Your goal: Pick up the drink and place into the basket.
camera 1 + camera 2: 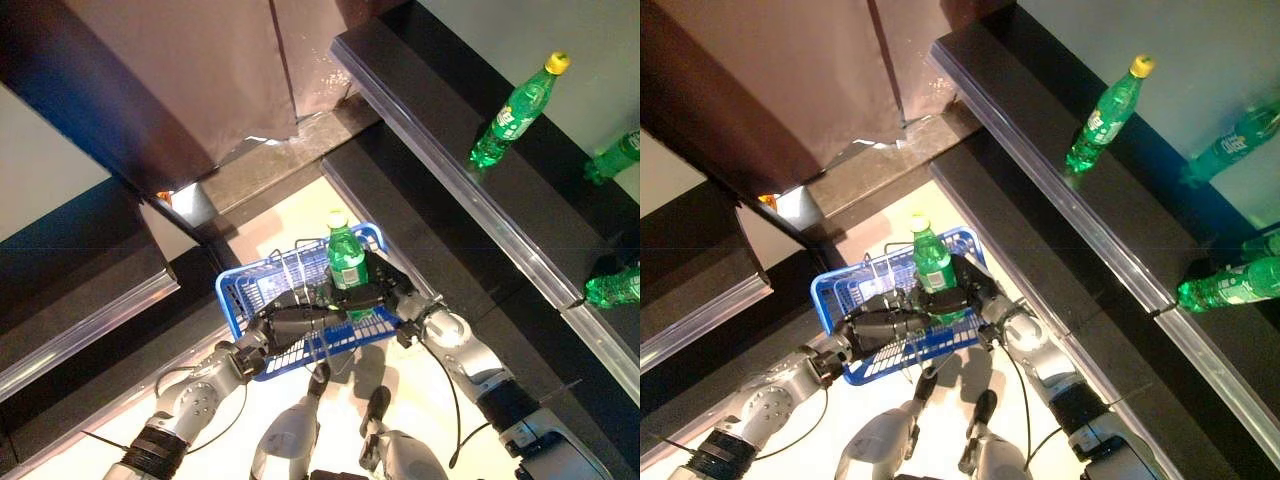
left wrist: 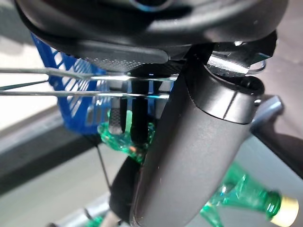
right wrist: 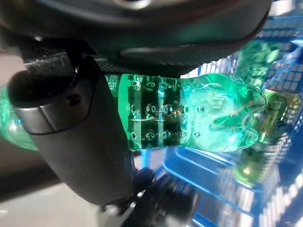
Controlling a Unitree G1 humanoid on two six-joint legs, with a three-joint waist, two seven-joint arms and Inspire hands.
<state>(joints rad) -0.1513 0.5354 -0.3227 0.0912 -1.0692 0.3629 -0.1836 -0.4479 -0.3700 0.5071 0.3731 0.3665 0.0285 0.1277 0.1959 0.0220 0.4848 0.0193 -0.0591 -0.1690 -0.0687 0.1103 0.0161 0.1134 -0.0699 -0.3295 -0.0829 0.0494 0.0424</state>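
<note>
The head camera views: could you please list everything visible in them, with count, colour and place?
Green plastic drink bottle with yellow cap: one, held upright over the blue basket.
Blue plastic shopping basket with wire handles: one, below the bottle, between both hands.
Green bottles on the dark shelf: three; one yellow-capped, two partly cut off at the edge.
Dark shelves with metal edging: right and left.
Brown panel: above.
Left hand: dark, curled round the basket's wire handle.
Right hand: dark, gripping the held bottle.
</note>
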